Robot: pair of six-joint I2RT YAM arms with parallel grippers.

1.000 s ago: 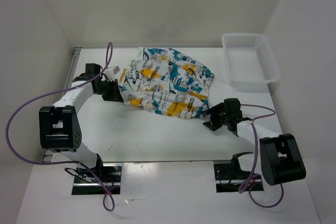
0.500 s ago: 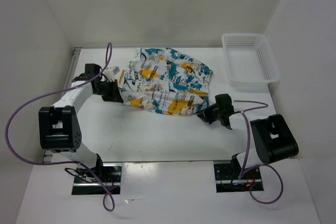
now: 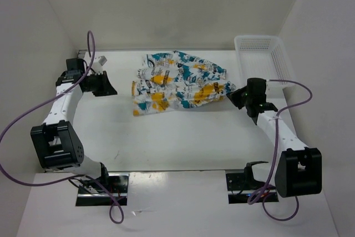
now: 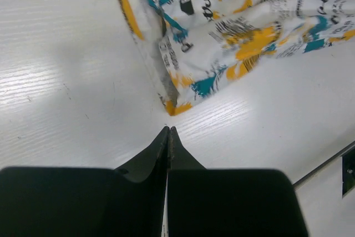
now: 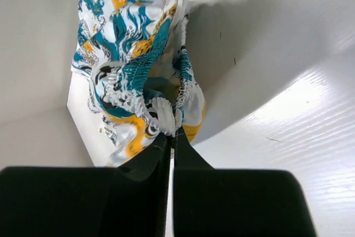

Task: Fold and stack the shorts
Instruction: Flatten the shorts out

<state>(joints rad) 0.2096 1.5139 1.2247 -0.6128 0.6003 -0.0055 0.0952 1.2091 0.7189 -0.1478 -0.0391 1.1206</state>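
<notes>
The right gripper (image 5: 172,136) pinches the waistband of the shorts (image 3: 177,81) by the basket's near corner. The left gripper (image 4: 168,130) is closed and empty, just beside their corner.

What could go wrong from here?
1. Right pincer pinches only the gathered edge of the shorts; it may slip out.
2. Left pincer is shut, off the cloth; a one-sided pull could bunch it.
3. Basket sits near the right arm; a swing might knock it.
</notes>
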